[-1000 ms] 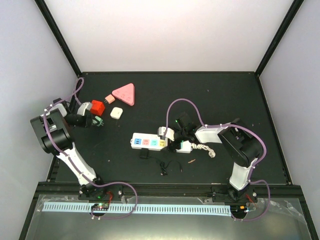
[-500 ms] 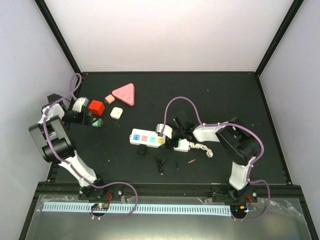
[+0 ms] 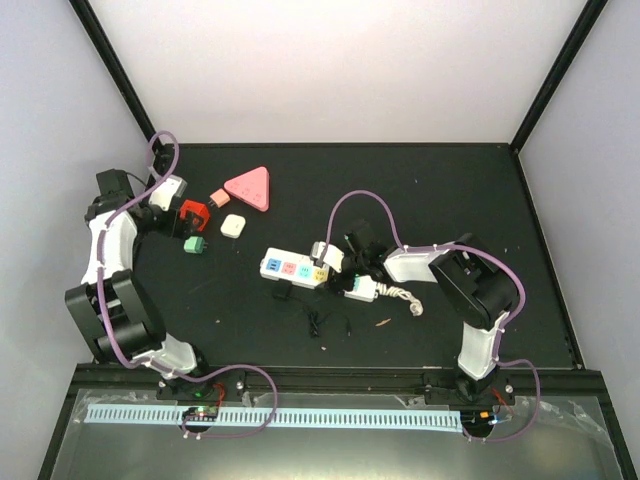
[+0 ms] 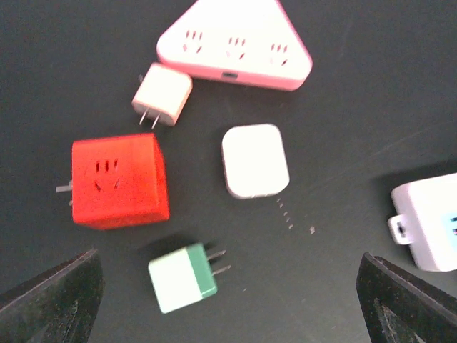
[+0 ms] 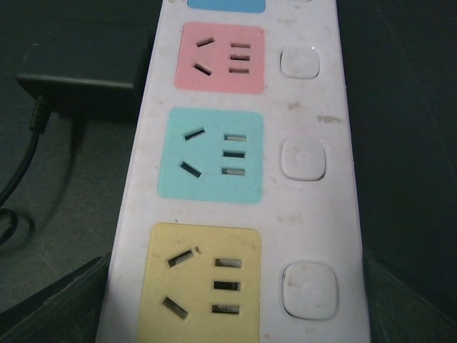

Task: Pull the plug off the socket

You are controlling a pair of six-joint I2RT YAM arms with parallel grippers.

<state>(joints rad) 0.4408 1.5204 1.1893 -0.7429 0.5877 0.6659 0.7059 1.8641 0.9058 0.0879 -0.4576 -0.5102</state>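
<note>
**A:** Where is the socket?

**B:** The socket (image 3: 293, 267) lies flat near the middle of the worktop (image 3: 450, 200). The right jaws are near its yellow end, closed on the strip's two sides, and they hold it.

**A:** And the plug?

**B:** The black plug (image 5: 78, 75) lies on the worktop just beside the strip's long edge, level with the pink face. The pink, teal and yellow faces show bare slots, and the blue one is mostly cut off. I judge the plug is already out, though I can't tell whether it touches the strip's side.

**A:** So what could go wrong?

**B:** Mainly the strip shifting, though the right jaws hold it. If the right jaws drop or swing while holding it, the strip may move with them. That would shove the strip onto the plug or its thin black lead (image 3: 325, 322). The knotted white cord (image 3: 405, 297) lies just beside that arm and may snag.

**A:** What about the left side?

**B:** The left jaws are wide open and empty. They hang above the red cube (image 4: 118, 180) and the green-and-white adapter (image 4: 182, 277), well apart from the socket. A careless descent there would scatter them. Mistaking one of them for the task's plug would be worse.
</note>
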